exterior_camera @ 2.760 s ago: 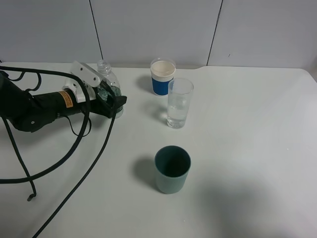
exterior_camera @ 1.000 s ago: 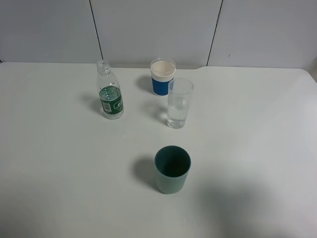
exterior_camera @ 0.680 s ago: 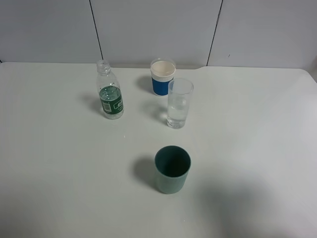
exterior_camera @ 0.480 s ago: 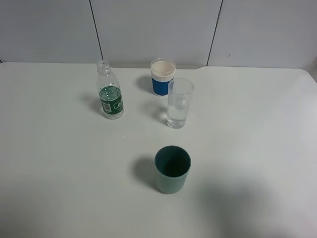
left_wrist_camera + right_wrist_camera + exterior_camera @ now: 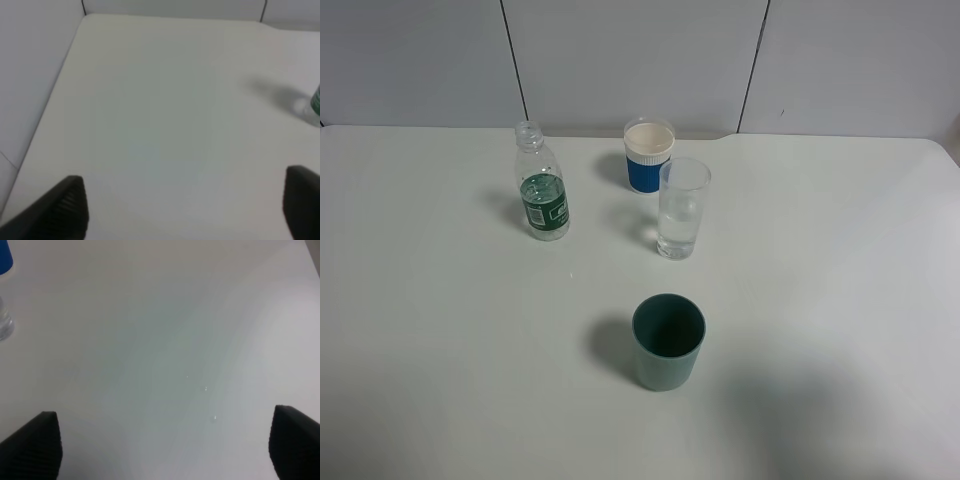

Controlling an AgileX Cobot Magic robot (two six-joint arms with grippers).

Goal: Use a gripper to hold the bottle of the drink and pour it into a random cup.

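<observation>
The bottle (image 5: 544, 200) stands upright and uncapped at the back left of the white table, with its green label band facing front. Its edge also shows in the left wrist view (image 5: 316, 102). The tall clear cup (image 5: 681, 208) stands to its right and holds clear drink (image 5: 677, 232) in its lower part. Its base shows in the right wrist view (image 5: 4, 322). Neither arm is in the high view. My left gripper (image 5: 185, 210) is open and empty, away from the bottle. My right gripper (image 5: 162, 445) is open and empty over bare table.
A blue cup with a white rim (image 5: 648, 156) stands just behind the clear cup; its edge shows in the right wrist view (image 5: 5, 257). An opaque teal cup (image 5: 668, 341) stands nearer the front. The table (image 5: 840, 300) meets a grey panelled wall at the back.
The left arm, which was at the bottle 2.8 s ago, has let it go and withdrawn out of the high view. The bottle stays upright. Nothing on the table has moved in the last second.
</observation>
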